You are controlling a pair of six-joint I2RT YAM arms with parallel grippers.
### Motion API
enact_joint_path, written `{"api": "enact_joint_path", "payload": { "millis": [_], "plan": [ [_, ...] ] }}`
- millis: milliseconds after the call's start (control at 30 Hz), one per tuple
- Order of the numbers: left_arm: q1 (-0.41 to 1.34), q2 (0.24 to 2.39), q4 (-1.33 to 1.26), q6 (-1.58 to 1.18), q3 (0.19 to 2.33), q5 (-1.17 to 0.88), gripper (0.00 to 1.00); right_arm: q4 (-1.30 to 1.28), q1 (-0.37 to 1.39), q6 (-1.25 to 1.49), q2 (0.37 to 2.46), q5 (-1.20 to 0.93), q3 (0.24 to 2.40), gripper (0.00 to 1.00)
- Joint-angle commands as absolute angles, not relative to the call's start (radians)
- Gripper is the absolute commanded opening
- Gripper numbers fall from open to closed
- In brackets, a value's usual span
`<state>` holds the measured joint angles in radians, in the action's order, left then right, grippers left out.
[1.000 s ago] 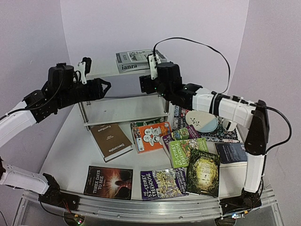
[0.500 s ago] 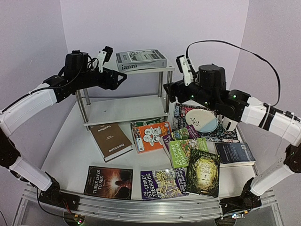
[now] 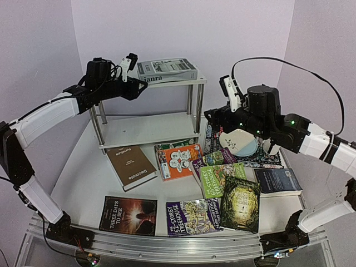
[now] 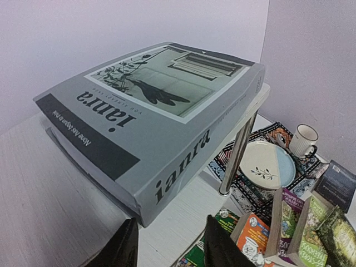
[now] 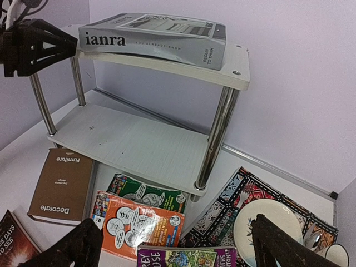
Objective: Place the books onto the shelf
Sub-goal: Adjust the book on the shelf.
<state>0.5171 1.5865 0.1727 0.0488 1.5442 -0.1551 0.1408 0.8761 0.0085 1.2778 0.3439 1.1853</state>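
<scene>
The books point(image 3: 232, 194) lay mostly flat on the white table point(image 3: 83, 178), spread before the small white two-tier shelf point(image 3: 146, 129). One thick grey "ianra" book point(image 3: 167, 70) sat on the top tier. The left jaws point(image 3: 139, 88) stood part-open and empty, just beside that book's near edge. The right jaws point(image 3: 216, 119) hung wide and empty by the shelf's right legs. The colourful paperbacks point(image 3: 179, 160) lay below the right jaws, so the right arm was judged nearer to them. The brown hardback point(image 3: 130, 166) lay on the left arm's side, its long axis slanting away from the shelf.
</scene>
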Motion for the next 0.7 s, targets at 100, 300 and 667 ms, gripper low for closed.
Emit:
{"api": "enact_joint_path", "payload": {
  "millis": [100, 300, 667],
  "plan": [
    [0.491, 1.618, 0.111, 0.063, 1.629, -0.179, 0.24, 0.139, 0.881, 0.017, 1.26, 0.353, 1.171, 0.94],
    [0.483, 1.651, 0.109, 0.062, 1.658, -0.174, 0.05, 0.132, 0.881, 0.013, 1.261, 0.353, 1.166, 0.95],
    [0.482, 1.67, 0.109, 0.06, 1.677, -0.154, 0.04, 0.125, 0.881, 0.008, 1.261, 0.357, 1.16, 0.96]
  ]
}}
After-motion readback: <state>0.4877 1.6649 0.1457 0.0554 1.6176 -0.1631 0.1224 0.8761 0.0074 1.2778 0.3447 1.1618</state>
